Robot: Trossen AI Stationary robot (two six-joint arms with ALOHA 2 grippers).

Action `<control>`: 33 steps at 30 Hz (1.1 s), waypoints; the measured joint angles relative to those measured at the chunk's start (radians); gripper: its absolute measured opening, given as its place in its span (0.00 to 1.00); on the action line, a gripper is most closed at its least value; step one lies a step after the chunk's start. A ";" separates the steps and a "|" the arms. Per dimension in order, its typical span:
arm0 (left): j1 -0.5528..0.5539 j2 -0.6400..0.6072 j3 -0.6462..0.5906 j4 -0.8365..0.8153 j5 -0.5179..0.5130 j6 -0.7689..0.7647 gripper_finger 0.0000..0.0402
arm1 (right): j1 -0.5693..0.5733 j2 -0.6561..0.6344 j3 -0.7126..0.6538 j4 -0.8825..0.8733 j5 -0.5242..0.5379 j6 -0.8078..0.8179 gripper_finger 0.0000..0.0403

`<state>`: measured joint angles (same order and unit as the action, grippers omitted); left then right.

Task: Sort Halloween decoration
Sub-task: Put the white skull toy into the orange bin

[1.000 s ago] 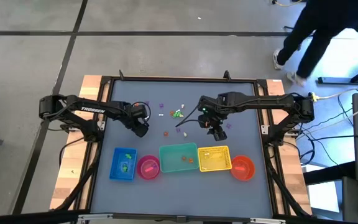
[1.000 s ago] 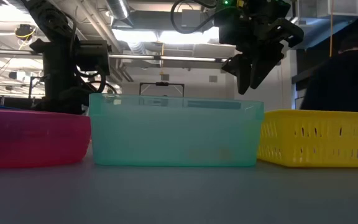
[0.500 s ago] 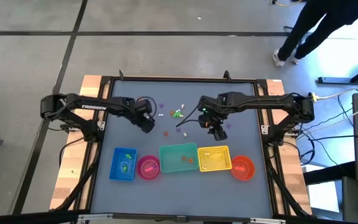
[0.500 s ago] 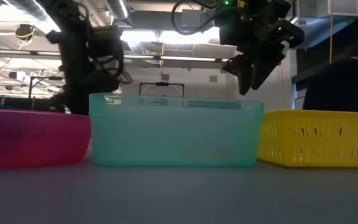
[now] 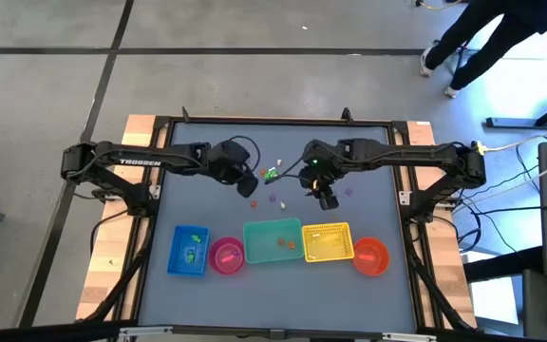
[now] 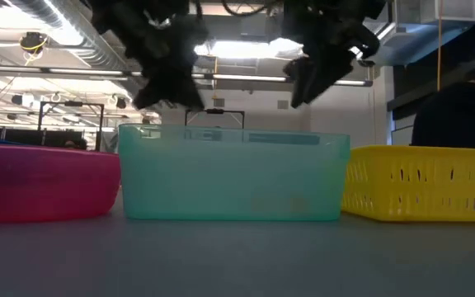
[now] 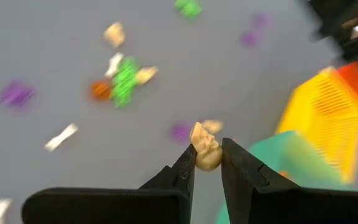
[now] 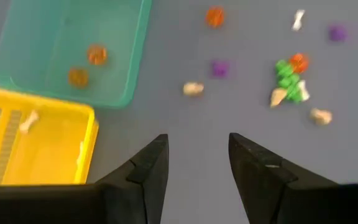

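The Halloween decoration is a scatter of tiny green, orange, purple and white trinkets [image 5: 272, 175] lying on the grey table, far of the row of containers; the right wrist view shows the green cluster [image 8: 288, 78] and a purple one [image 8: 219, 68]. My left gripper [image 5: 250, 187] hangs just left of the scatter, shut on a cream trinket [image 7: 205, 149]. My right gripper [image 5: 326, 199] hovers open [image 8: 197, 149] over bare table right of the scatter, above the gap between the teal bin and the yellow basket. My left gripper pinches the small cream trinket [image 7: 206, 155] between its two fingertips [image 7: 185, 167]. The trinket's top pokes out past the tips. It is lifted clear of the table, with the scatter lying beyond it.
A row of containers stands along the near side: blue bin [image 5: 189, 250], pink bowl [image 5: 227, 255], teal bin [image 5: 273, 240] holding two orange trinkets [image 8: 96, 55], yellow basket [image 5: 327, 242] holding white bones [image 8: 28, 121], orange bowl [image 5: 370, 256]. A person [image 5: 482, 38] walks beyond the far right corner.
My left gripper has swept toward the table's right, from near the left side of the table to the edge of the trinket scatter. My right gripper has shifted slightly toward the far edge and turned a little. The person has walked on.
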<state>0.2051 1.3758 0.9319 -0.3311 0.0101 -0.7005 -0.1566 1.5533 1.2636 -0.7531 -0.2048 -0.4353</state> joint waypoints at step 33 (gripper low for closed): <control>-0.240 0.003 0.082 0.461 -0.251 -0.036 0.10 | 0.000 -0.375 -0.761 1.569 -0.039 0.096 0.41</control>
<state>-0.0346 1.3792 1.0142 0.1294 -0.2411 -0.7362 -0.1566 1.1783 0.5022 0.8157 -0.2442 -0.3397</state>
